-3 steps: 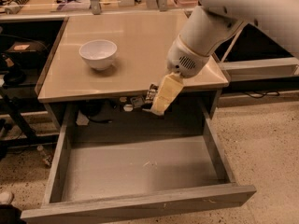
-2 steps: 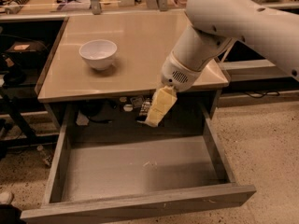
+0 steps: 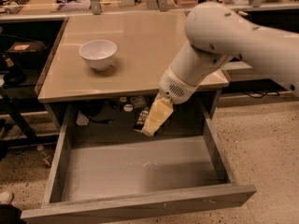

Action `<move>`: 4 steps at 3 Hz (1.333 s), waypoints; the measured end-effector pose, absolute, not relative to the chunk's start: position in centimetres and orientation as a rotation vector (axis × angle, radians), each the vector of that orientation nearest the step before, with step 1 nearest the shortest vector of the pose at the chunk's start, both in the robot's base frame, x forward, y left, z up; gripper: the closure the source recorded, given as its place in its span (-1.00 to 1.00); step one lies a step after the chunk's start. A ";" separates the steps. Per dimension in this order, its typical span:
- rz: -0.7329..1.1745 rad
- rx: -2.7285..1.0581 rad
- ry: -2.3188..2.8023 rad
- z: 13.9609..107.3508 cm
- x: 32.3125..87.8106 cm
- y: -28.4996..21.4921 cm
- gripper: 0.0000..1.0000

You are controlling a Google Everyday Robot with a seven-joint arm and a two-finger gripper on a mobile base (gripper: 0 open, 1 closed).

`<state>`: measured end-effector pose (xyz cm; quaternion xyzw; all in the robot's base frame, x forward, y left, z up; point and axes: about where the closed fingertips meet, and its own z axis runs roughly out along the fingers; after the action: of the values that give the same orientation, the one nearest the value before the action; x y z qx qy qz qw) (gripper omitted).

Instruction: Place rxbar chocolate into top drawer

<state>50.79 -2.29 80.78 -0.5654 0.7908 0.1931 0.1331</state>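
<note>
Overall, a beige table (image 3: 140, 55) with a smooth, faintly glossy top is seen on a speckled floor (image 3: 261, 139), with cluttered benches (image 3: 46, 3) ranged behind the table. A round white bowl (image 3: 98, 54) is set on the table's left half. Under the table's front edge the top drawer (image 3: 140, 204) is pulled fully out; its grey wood-grain walls are low and its flat bottom is bare apart from a pale fleck and a cable and small items at the rear.

Compared with a second ago, the gripper (image 3: 150, 125) has been carried leftward and lower, from the table's front right edge to just under the tabletop, above the rear of the drawer. The bowl has not been moved.

The white, rounded arm (image 3: 224, 36) is angled down across the table's right front corner. The cream fingers (image 3: 159, 115) are pinched on the rxbar chocolate (image 3: 141, 119), a thin dark bar held tilted in the air, not touching the drawer bottom.
</note>
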 end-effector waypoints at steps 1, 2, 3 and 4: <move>0.602 -1.535 2.339 76.8 50.0 -1.5 1.00; 0.592 -1.452 2.405 73.2 50.2 -1.4 1.00; 0.612 -1.376 2.471 69.6 50.1 -1.0 1.00; 0.612 -1.376 2.471 69.6 50.1 -1.0 1.00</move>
<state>50.11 -0.96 69.61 -0.4719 0.8473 0.2099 0.1235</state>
